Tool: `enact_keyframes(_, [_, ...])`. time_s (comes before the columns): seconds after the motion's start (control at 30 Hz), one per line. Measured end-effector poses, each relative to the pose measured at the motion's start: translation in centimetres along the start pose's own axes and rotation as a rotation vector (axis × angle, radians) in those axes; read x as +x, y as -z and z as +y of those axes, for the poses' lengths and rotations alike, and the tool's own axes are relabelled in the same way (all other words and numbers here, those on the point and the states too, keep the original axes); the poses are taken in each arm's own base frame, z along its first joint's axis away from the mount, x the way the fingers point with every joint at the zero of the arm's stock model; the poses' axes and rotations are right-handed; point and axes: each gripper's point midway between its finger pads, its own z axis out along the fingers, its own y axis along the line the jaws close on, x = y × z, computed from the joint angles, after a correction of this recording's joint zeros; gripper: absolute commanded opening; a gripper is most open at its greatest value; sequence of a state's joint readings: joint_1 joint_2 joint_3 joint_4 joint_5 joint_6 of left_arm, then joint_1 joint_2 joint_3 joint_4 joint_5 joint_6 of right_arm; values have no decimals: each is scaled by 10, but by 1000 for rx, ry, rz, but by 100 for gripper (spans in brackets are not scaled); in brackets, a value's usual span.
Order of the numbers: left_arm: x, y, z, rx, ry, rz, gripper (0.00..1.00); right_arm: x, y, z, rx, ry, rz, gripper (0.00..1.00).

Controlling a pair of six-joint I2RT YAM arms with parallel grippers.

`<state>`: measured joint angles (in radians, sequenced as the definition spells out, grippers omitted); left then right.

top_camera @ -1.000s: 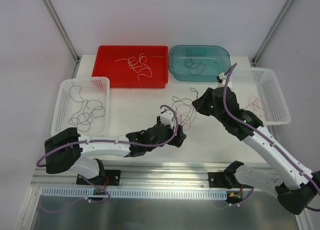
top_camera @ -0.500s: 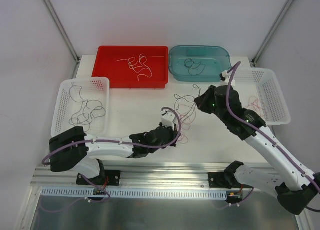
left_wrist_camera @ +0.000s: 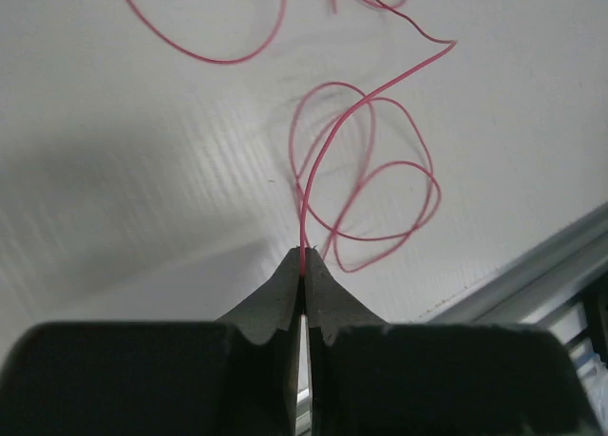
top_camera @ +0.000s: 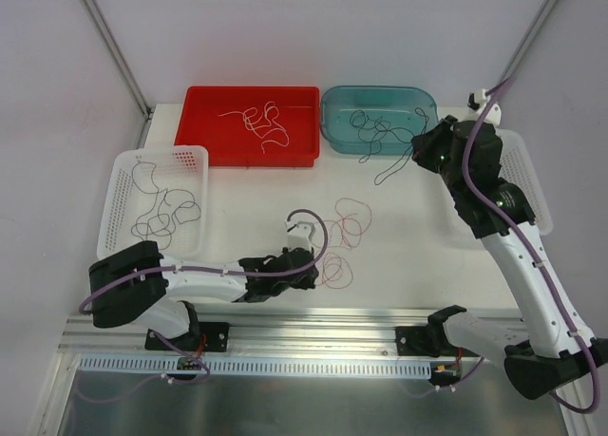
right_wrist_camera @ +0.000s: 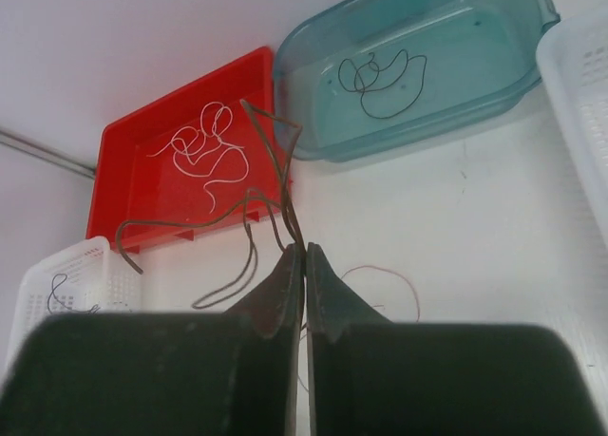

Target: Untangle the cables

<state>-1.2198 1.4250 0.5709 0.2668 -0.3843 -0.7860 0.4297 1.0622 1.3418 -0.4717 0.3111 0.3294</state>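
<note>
Left gripper (left_wrist_camera: 304, 263): jaws clamped on the red-pink cable (left_wrist_camera: 304, 222), low by the table (top_camera: 247, 194) near edge (its loops lie mid-table).
Right gripper (right_wrist_camera: 302, 251): jaws pinching the black cable (right_wrist_camera: 290, 222), beside the teal tub (top_camera: 380, 89), far edge.

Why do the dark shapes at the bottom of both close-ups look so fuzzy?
Left wrist view: the left fingers sit near the lens and blur, while the red wire is sharp. Right wrist view: the right fingers blurred, the dark wire soft, the red tray clearer.
</note>
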Motion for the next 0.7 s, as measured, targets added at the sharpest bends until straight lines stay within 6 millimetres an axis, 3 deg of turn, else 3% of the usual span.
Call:
enact_keyframes(0.3, [-19,-11,66,-151,212,82,1,-14,-23,-14,-10,92,-5,1])
enact_keyframes(0.5, [-24,-7,63,-122,253,165,16,-16,-58,-16,-58,165,8,1])
enact_keyframes(0.7, [-24,3,57,-99,252,203,17,-22,-119,-15,-84,220,17,1])
